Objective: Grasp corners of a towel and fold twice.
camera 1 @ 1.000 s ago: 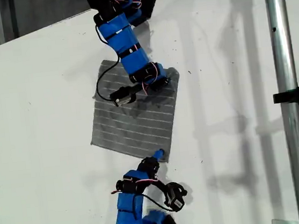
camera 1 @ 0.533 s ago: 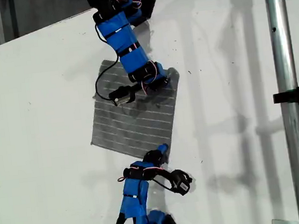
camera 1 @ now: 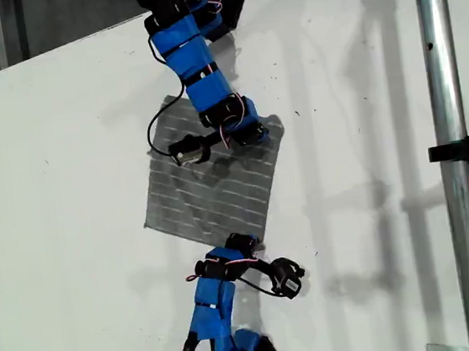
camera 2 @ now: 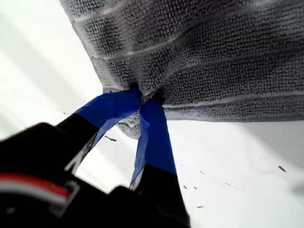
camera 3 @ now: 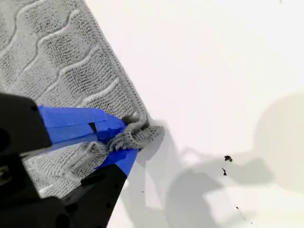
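My first gripper (camera 2: 145,97) has its blue fingers pressed together on one corner (camera 2: 128,127) of the towel (camera 2: 213,57). A tuft of grey pile bunches between and behind the tips. In the exterior view this is the lower arm, with the gripper (camera 1: 249,240) at the towel's lower right corner as that view shows it. One second ago its blue tip sat just off that corner with the arm drawn further back. Half a second ago it had reached the edge, and now the wrist sits over the corner, so the tip is mostly hidden.

My second gripper (camera 3: 121,137) is also clamped on a corner (camera 3: 142,135), and the hem is crumpled into a small roll between its fingers. In the exterior view it is the upper arm, reaching across the cloth to the upper right corner (camera 1: 255,131). It has barely changed from the earlier frames, apart from a slight shift up.

The towel (camera 1: 211,191) lies flat and unfolded on the white table (camera 1: 61,144), stripes up, between the two arms. It stretches away ahead of my first gripper. It lies beneath and behind my second gripper (camera 3: 52,52), with bare table (camera 3: 213,71) beyond the pinched corner. The cloth's outline is nearly the same as before.
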Action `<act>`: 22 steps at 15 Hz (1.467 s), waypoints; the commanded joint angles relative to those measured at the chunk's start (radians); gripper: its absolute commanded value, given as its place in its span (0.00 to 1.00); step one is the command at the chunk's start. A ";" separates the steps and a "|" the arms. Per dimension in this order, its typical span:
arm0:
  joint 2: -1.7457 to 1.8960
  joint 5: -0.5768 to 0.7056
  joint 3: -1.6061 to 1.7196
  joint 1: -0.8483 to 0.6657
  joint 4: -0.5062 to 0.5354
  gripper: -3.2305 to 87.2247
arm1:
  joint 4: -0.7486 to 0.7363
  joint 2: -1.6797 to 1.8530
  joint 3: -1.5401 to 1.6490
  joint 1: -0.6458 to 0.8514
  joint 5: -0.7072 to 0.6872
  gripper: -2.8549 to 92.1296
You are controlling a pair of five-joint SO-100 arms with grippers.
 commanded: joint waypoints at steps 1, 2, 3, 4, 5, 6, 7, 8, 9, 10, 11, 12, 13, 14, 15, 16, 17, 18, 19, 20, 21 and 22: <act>0.015 -0.023 -0.069 0.023 0.025 0.00 | 0.002 0.078 -0.012 -0.025 0.003 0.03; 0.018 -0.028 -0.094 0.029 0.043 0.00 | 0.000 0.091 -0.015 -0.032 0.003 0.03; 0.018 -0.032 -0.133 0.037 0.084 0.00 | 0.000 0.107 -0.021 -0.049 0.011 0.03; 0.023 -0.043 -0.169 0.055 0.127 0.00 | -0.002 0.114 -0.037 -0.072 0.021 0.03; 0.043 -0.075 -0.178 0.080 0.147 0.00 | -0.005 0.095 -0.075 -0.101 0.031 0.03; 0.083 -0.114 -0.178 0.114 0.161 0.00 | 0.005 0.052 -0.155 -0.135 0.035 0.03; 0.133 -0.166 -0.184 0.155 0.192 0.00 | 0.035 -0.006 -0.270 -0.167 0.035 0.03; 0.183 -0.233 -0.199 0.195 0.239 0.00 | 0.072 -0.052 -0.376 -0.192 0.041 0.03; 0.219 -0.285 -0.221 0.224 0.298 0.00 | 0.078 -0.054 -0.426 -0.207 0.048 0.03; 0.245 -0.302 -0.221 0.224 0.327 0.00 | 0.087 -0.028 -0.430 -0.212 0.060 0.03; 0.250 -0.272 -0.210 0.193 0.324 0.00 | 0.127 0.009 -0.394 -0.198 0.081 0.03; 0.238 -0.216 -0.210 0.146 0.311 0.00 | 0.169 0.060 -0.319 -0.169 0.110 0.03; 0.230 -0.143 -0.218 0.086 0.291 0.00 | 0.198 0.121 -0.242 -0.137 0.117 0.03; 0.209 -0.063 -0.239 0.015 0.288 0.00 | 0.232 0.178 -0.175 -0.098 0.117 0.03; 0.181 0.015 -0.270 -0.057 0.299 0.00 | 0.253 0.242 -0.112 -0.058 0.101 0.03; 0.144 0.094 -0.301 -0.129 0.302 0.00 | 0.261 0.310 -0.037 -0.006 0.077 0.03; 0.094 0.176 -0.356 -0.190 0.316 0.00 | 0.267 0.383 0.051 0.057 0.049 0.03; 0.038 0.255 -0.411 -0.247 0.319 0.00 | 0.270 0.471 0.143 0.129 0.017 0.03; -0.023 0.319 -0.469 -0.301 0.321 0.00 | 0.272 0.555 0.213 0.202 -0.025 0.03; -0.081 0.354 -0.543 -0.353 0.336 0.00 | 0.273 0.641 0.275 0.273 -0.078 0.03; -0.126 0.400 -0.626 -0.391 0.354 0.00 | 0.295 0.715 0.313 0.345 -0.129 0.03; -0.169 0.442 -0.732 -0.423 0.390 0.00 | 0.298 0.792 0.348 0.430 -0.193 0.03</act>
